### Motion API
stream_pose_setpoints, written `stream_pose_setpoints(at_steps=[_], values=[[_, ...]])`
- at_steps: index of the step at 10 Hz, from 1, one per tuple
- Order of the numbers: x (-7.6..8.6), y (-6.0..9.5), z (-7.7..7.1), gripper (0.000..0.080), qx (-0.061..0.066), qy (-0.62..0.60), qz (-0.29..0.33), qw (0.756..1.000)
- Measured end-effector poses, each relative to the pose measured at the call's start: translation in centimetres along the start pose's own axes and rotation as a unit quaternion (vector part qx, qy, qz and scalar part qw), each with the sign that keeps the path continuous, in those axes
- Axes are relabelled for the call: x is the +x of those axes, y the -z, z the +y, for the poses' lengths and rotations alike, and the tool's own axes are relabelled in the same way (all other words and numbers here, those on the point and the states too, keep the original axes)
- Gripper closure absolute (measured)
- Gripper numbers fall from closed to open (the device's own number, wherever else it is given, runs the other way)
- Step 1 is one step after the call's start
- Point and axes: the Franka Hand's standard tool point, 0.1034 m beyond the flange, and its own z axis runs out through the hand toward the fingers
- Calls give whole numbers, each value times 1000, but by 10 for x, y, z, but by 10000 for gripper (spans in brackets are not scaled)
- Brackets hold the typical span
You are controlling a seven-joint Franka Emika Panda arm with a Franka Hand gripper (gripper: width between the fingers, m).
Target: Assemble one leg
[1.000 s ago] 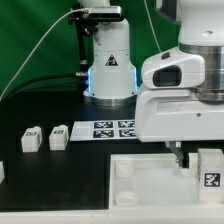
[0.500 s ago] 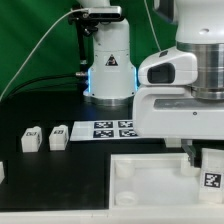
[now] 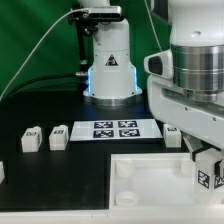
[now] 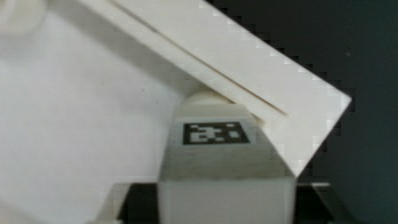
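Observation:
My gripper (image 3: 205,168) hangs at the exterior view's right, shut on a leg (image 3: 205,181), a small white block with a black-and-white marker. It holds the leg at the right corner of the large white square part (image 3: 150,178). In the wrist view the leg (image 4: 217,150) stands between my dark fingers (image 4: 139,203), marker facing the camera, and its far end meets the square part's edge (image 4: 214,60). My gripper (image 4: 222,205) is plainly visible above the leg. Two more legs (image 3: 30,139) (image 3: 58,135) lie at the exterior view's left.
The marker board (image 3: 115,129) lies on the black table behind the square part. The robot base (image 3: 108,65) stands at the back. Another small white piece (image 3: 173,137) sits right of the marker board, under the arm. A white object (image 3: 2,171) shows at the left edge.
The arm's wrist has turned and its body has shifted slightly toward the exterior view's left. The held leg stays at the square part's right corner, slightly shifted left.

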Motion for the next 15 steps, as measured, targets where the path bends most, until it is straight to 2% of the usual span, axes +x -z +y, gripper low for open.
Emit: stream_pose_setpoints(at_steps=[2, 5, 6, 7, 9, 10, 11, 12, 15], values=[[0, 0, 0, 506, 3, -144, -14, 990], [0, 0, -1, 506, 3, -246, -14, 969], [-1, 0, -2, 506, 7, -273, -12, 962], [-2, 0, -1, 506, 12, -278, -8, 961], [-4, -3, 0, 504, 15, -211, -4, 977], [-12, -10, 4, 332, 18, -159, 2, 987], [-18, -12, 8, 193, 14, -114, 3, 993], [-18, -13, 9, 163, 15, -46, 6, 999], [-16, -13, 9, 152, 14, 85, 8, 996]])
